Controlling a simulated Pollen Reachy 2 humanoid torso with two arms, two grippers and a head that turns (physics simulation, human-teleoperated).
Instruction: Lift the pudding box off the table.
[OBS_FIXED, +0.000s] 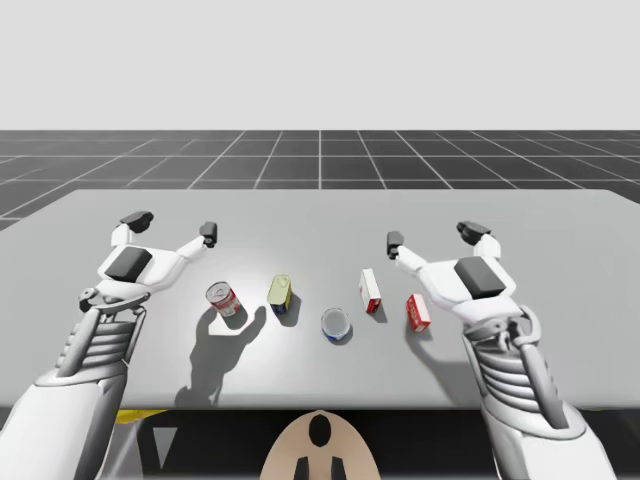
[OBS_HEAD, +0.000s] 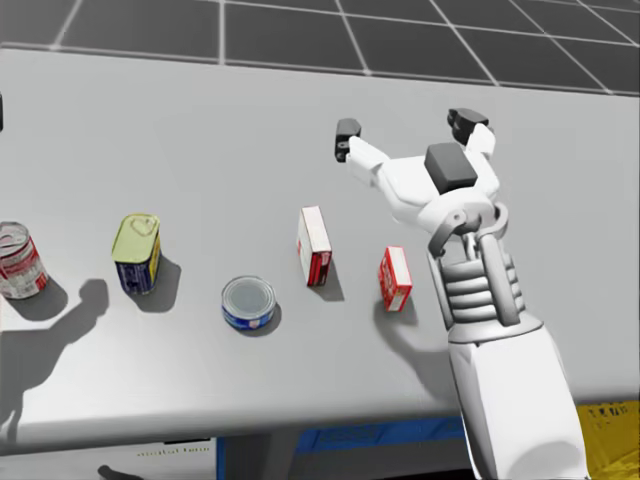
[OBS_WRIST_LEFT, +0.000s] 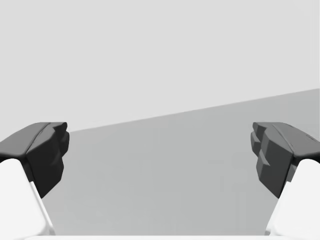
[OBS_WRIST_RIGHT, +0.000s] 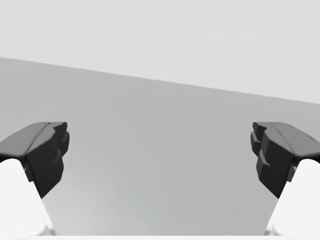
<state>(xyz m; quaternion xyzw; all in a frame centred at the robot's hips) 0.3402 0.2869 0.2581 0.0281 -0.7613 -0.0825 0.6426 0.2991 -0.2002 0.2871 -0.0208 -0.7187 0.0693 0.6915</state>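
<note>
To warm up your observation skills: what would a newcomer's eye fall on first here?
Two white arms reach over the grey table, left pincer and right pincer both open, holding nothing. Between them stands a row of small things: a red can, a yellow-topped tin, a flat blue can, a taller red box and a shorter red box beside my right arm.

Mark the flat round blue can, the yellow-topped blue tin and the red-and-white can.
flat round blue can (OBS_HEAD: 248, 297), head view, on its silvery lid.
yellow-topped blue tin (OBS_HEAD: 136, 238), head view, on its yellow top.
red-and-white can (OBS_FIXED: 230, 304), high view, on its red side.
</note>
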